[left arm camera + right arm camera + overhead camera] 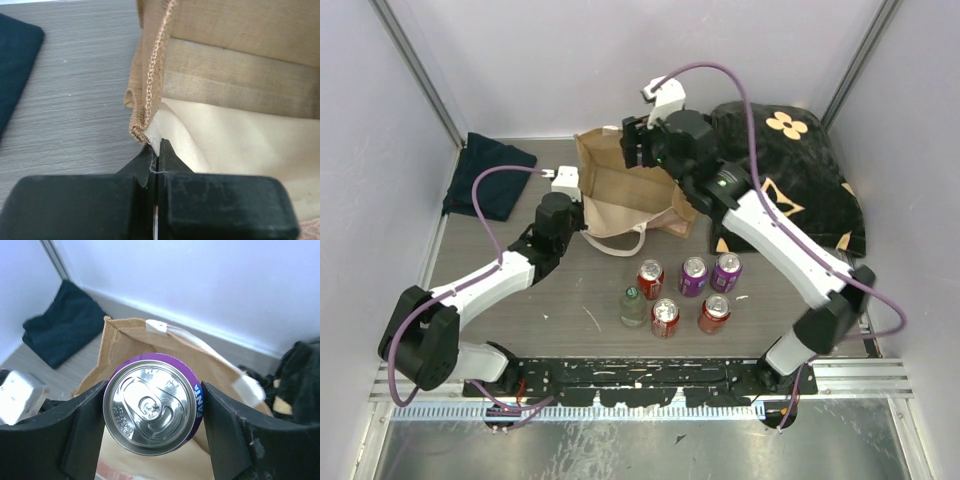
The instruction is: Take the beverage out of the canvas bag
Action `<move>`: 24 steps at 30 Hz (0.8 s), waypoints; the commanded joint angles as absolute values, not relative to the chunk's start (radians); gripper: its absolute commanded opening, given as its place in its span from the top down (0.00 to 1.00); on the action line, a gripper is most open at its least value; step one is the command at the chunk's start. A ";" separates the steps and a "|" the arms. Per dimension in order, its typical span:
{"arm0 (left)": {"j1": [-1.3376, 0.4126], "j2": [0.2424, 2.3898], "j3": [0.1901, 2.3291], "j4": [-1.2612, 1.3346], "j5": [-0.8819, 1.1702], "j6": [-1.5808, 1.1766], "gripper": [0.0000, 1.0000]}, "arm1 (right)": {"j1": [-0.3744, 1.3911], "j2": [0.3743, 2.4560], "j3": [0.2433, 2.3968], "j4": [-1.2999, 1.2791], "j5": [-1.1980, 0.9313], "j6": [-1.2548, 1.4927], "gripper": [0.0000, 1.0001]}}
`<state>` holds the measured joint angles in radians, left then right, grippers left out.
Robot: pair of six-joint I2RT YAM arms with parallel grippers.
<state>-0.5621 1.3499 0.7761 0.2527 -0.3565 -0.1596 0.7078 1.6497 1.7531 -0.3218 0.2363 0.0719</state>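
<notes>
**A:** Where is the drink?

**B:** A purple Fanta can (151, 404) sits between the jaws of the right gripper (152, 407), which press against its two sides. The wrist view shows only the silver lid and a purple rim, and the can's body is hidden below. The canvas bag (117, 347) stands beneath and behind it with its mouth open. I cannot tell how high the can is above the bag's rim.

**A:** Does the overhead view help?

**B:** No. There the right gripper (642, 148) hovers over the bag's (620, 190) back edge and covers most of the can.

**A:** And the other arm?

**B:** The left gripper (157, 150) has its jaws fully closed, pinching cream fabric at the bag's corner beside the stitched tan hem. Seen from above, it (575, 212) meets the bag's left side.

**A:** What else is on the tabletop (570, 300)?

**B:** Three red cans (665, 317), two purple cans (693, 276) and a small green bottle (633, 307) stand in front of the bag. A navy folded cloth (488, 175) lies far left. A black blanket (790, 170) with tan flowers lies far right, partly behind the right arm.
</notes>
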 commanded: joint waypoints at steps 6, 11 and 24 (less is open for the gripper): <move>-0.510 1.348 0.777 0.376 -0.672 -0.250 1.00 | 0.715 1.380 1.577 -0.119 0.581 -0.052 0.99; -0.484 1.368 0.816 0.307 -0.675 -0.338 1.00 | 0.704 1.369 1.511 -0.171 0.652 -0.015 0.99; -0.484 1.350 0.860 0.171 -0.379 -0.452 0.80 | 0.622 1.327 1.204 -0.194 0.350 0.247 0.99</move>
